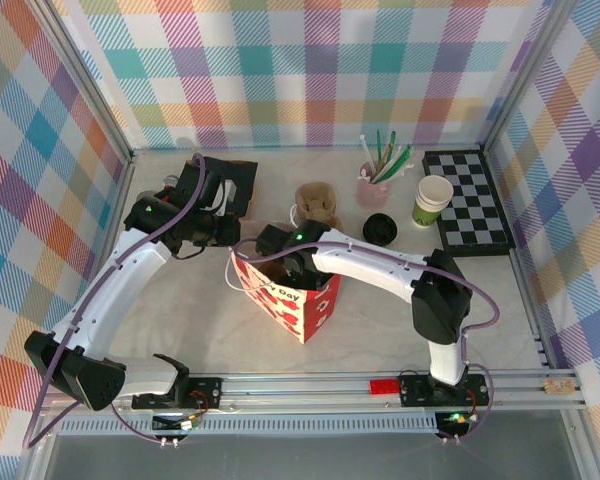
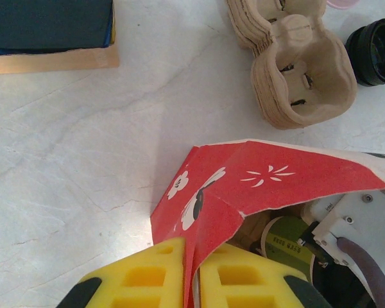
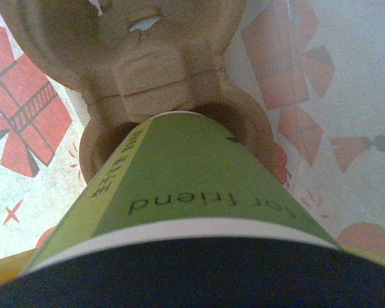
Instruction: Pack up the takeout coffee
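At the left corner of the red gift bag (image 2: 269, 173), your left gripper (image 2: 191, 255) is pinched tight on the paper rim, with a yellow finger on each side of the fold. Inside the bag, the takeout coffee (image 3: 192, 186) sits in one well of a cardboard cup carrier (image 3: 154, 70). Your right gripper (image 1: 295, 268) reaches into the bag over the cup; its jaws grip it. Behind the bag to the right sit a loose black lid (image 1: 379, 229) and a lidless cup (image 1: 432, 200).

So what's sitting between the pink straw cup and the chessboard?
A white-rimmed, green-banded paper cup, standing upright with no lid, seen in the top view.
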